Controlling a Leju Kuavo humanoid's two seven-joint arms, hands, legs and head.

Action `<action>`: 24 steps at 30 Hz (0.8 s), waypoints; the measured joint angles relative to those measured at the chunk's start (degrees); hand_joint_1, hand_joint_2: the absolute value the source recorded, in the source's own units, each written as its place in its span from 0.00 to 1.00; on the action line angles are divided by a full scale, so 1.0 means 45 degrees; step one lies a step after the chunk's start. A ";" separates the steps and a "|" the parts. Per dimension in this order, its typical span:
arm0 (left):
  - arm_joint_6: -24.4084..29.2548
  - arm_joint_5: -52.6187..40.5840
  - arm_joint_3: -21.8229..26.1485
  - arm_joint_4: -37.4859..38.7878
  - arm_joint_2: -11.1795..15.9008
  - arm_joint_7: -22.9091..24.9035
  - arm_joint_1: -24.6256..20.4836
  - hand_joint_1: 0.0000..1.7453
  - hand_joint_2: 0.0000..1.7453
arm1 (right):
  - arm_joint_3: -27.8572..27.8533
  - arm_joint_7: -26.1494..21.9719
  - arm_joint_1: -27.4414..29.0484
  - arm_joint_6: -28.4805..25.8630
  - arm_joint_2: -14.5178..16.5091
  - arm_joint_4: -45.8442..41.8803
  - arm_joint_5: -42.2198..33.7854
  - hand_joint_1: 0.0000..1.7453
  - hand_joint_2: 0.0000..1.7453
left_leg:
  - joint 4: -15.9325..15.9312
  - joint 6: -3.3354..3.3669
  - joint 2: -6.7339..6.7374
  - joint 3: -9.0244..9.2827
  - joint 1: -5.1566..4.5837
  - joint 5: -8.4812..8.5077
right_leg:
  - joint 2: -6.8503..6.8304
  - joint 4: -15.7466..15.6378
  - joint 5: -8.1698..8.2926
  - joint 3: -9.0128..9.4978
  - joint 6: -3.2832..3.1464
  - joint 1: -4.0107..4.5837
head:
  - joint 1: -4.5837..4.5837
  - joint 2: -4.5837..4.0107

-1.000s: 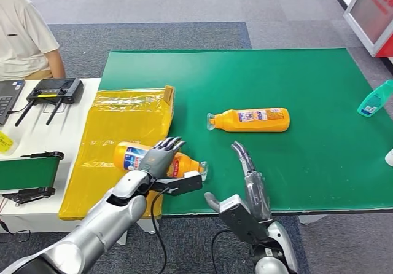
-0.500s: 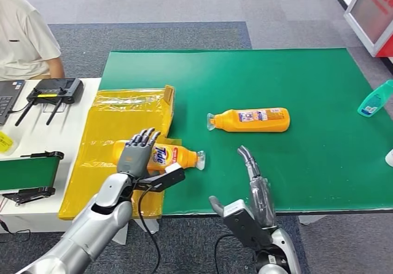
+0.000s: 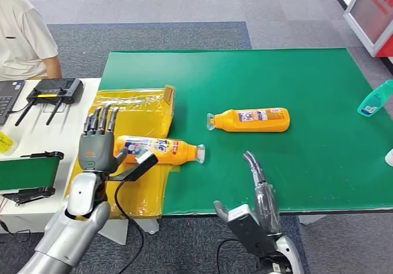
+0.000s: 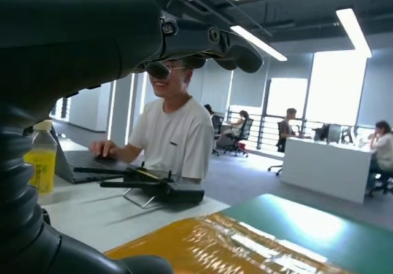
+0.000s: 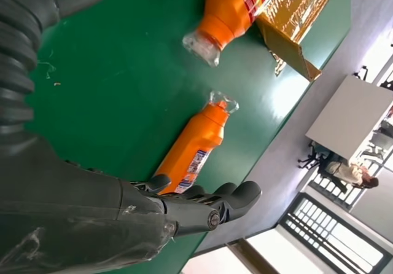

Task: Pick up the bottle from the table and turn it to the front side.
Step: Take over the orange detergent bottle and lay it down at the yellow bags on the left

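The left hand (image 3: 96,144) has let go and pulled back, fingers (image 3: 99,120) spread; the bottle (image 3: 157,148) lies label-up; the right hand (image 3: 260,191) hovers open.

left hand (image 3: 96,146) raised, fingers (image 3: 99,119) spread; right hand (image 3: 258,194) open, empty.

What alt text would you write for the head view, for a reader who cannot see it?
An orange bottle lies on its side, partly on a yellow box, beside the open left robot hand. A second orange bottle lies on the green table, beyond the open right robot hand.
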 joint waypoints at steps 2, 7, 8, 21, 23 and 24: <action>0.0382 0.2136 0.0266 -0.1041 -0.0060 -0.1093 0.0470 0.00 1.00 | -0.0009 0.0148 0.0136 -0.0187 0.0000 -0.0098 0.0142 0.00 1.00 | 0.0000 0.0001 0.0001 -0.0001 0.0000 -0.0002 | 0.0000 0.0000 -0.0002 -0.0001 0.0000 0.0000 | 0.0001 0.0000; -0.1021 0.8990 0.0535 -0.3944 -0.0435 -0.4063 0.2149 0.00 1.00 | -0.0049 0.0405 0.0557 -0.0814 0.0000 -0.0403 0.0328 0.00 1.00 | 0.0000 0.0011 0.0004 -0.0003 -0.0002 -0.0032 | 0.0002 -0.0003 -0.0024 -0.0003 0.0000 -0.0002 | 0.0003 0.0000; -0.1300 0.9641 0.0536 -0.4279 -0.0475 -0.4321 0.2403 0.00 1.00 | -0.0053 0.0423 0.0608 -0.0885 0.0000 -0.0443 0.0332 0.00 1.00 | 0.0000 0.0009 0.0004 -0.0004 -0.0002 -0.0037 | 0.0003 -0.0003 -0.0027 -0.0004 -0.0001 -0.0002 | 0.0002 0.0000; -0.3966 1.4459 0.0624 -0.7560 -0.0657 -0.6834 0.6112 0.00 1.00 | -0.1126 0.0020 0.1658 0.1115 -0.0022 -0.1238 -0.3921 0.00 1.00 | 0.0000 0.0010 0.0004 -0.0002 -0.0002 -0.0052 | 0.0002 -0.0006 -0.0053 -0.0003 0.0005 -0.0002 | 0.0002 0.0000; -0.3610 1.3970 0.0567 -0.7723 -0.0661 -0.6883 0.6466 0.00 1.00 | -0.1515 -0.0137 0.1889 0.1545 -0.0024 -0.1400 -0.4344 0.00 1.00 | 0.0000 0.0014 0.0003 -0.0003 -0.0003 -0.0057 | 0.0002 -0.0007 -0.0054 -0.0001 0.0006 -0.0003 | 0.0002 0.0000; -0.3420 1.3745 0.0533 -0.7785 -0.0661 -0.6877 0.6613 0.00 1.00 | -0.1702 -0.0193 0.1986 0.1744 -0.0024 -0.1480 -0.4483 0.00 1.00 | 0.0000 0.0017 0.0003 -0.0003 -0.0003 -0.0059 | 0.0002 -0.0008 -0.0054 0.0000 0.0006 -0.0003 | 0.0002 0.0000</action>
